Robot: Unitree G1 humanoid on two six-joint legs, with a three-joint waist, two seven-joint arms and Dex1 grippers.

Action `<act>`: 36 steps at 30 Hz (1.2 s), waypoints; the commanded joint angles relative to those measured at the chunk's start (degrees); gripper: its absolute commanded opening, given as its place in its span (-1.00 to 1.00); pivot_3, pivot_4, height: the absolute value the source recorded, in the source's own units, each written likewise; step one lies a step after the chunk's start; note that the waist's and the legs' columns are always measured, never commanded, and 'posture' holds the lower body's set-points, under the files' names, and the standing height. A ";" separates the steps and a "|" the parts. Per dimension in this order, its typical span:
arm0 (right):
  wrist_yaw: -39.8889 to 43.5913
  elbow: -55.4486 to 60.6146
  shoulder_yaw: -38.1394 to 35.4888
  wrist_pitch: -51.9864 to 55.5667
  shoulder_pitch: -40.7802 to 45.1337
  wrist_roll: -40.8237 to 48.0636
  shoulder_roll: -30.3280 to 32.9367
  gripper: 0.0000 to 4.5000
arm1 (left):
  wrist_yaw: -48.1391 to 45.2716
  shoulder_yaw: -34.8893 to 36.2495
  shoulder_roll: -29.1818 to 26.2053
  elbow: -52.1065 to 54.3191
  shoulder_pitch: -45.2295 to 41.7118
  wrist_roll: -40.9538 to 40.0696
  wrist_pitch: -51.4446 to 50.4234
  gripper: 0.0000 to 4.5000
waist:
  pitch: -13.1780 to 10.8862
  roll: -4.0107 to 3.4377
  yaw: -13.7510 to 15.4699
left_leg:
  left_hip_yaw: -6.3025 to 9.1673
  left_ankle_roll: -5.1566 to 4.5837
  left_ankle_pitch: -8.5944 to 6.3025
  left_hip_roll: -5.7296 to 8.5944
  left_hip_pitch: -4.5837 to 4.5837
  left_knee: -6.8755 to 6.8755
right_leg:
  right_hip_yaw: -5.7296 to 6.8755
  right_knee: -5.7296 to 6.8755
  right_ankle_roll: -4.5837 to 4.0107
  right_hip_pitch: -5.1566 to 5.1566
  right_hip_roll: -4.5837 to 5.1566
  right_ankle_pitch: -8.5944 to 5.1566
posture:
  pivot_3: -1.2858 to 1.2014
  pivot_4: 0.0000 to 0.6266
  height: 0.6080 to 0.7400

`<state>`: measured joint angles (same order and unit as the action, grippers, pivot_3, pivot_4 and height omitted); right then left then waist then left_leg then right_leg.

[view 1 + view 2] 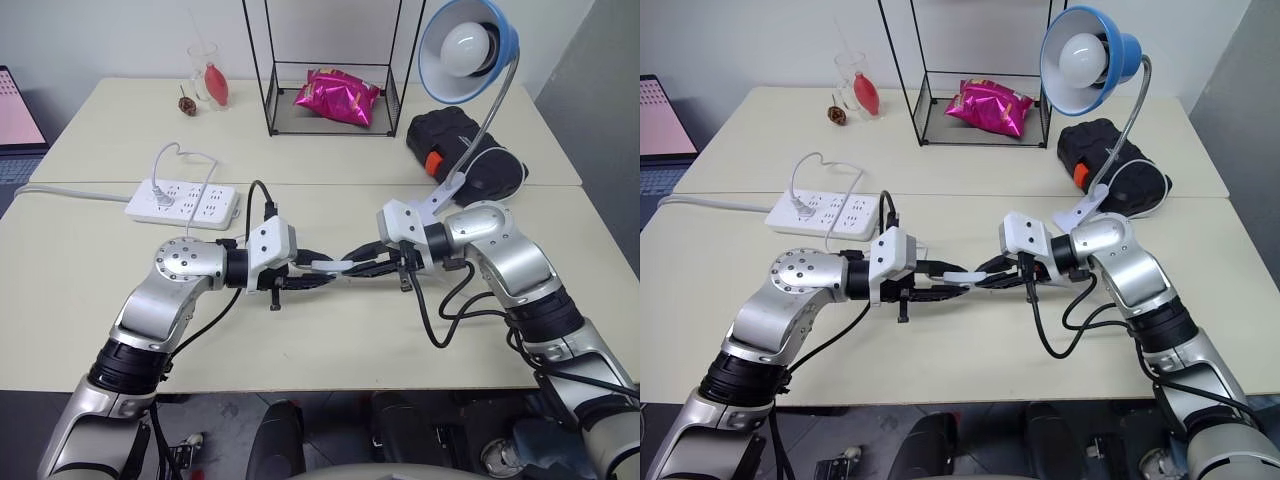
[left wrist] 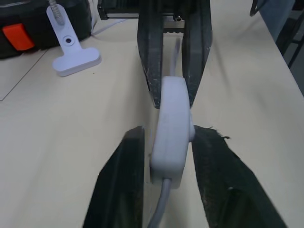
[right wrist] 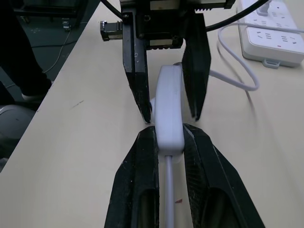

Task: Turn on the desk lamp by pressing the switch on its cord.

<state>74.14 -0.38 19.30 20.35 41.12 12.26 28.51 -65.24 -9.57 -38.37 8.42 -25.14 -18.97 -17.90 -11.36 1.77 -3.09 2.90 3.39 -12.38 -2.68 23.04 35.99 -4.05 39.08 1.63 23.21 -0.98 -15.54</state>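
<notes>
The small white switch (image 1: 327,266) hangs just above the table's middle, between my two grippers, which point at each other. My right gripper (image 3: 168,133) is shut on one end of the switch (image 3: 168,114), where the thin white cord (image 3: 168,190) leaves it. My left gripper (image 2: 172,130) straddles the other end, open, with a narrow gap beside the switch (image 2: 173,128). The desk lamp (image 1: 465,45), a blue dome with a round white bulb, rises at the back right on a silver gooseneck from a white clip base (image 2: 73,57).
A white power strip (image 1: 185,200) lies at the left with a cable plugged in. A wire rack (image 1: 270,70) holds a pink bag (image 1: 335,97) at the back. A black case (image 1: 465,150) sits by the lamp, and a glass (image 1: 205,70) stands at the far left.
</notes>
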 commanded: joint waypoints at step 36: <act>1.22 2.18 -0.63 0.56 0.60 2.52 0.55 -0.83 | 1.00 3.61 -1.54 3.45 1.34 -2.80 -3.54 -0.72 | 0.00 0.00 -0.05 | 0.00 0.00 0.00 0.00 0.00 0.01 | -0.01 -0.01 0.03 0.00 0.00 0.01 | 0.03 -0.52 1.00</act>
<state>75.49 -0.12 19.32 21.56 41.25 14.42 28.79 -65.96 -8.10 -39.40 12.69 -22.47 -22.63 -22.72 -11.36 1.77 -3.13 2.90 3.39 -12.38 -2.67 23.04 36.00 -4.06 39.07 1.66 23.21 -0.97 -15.53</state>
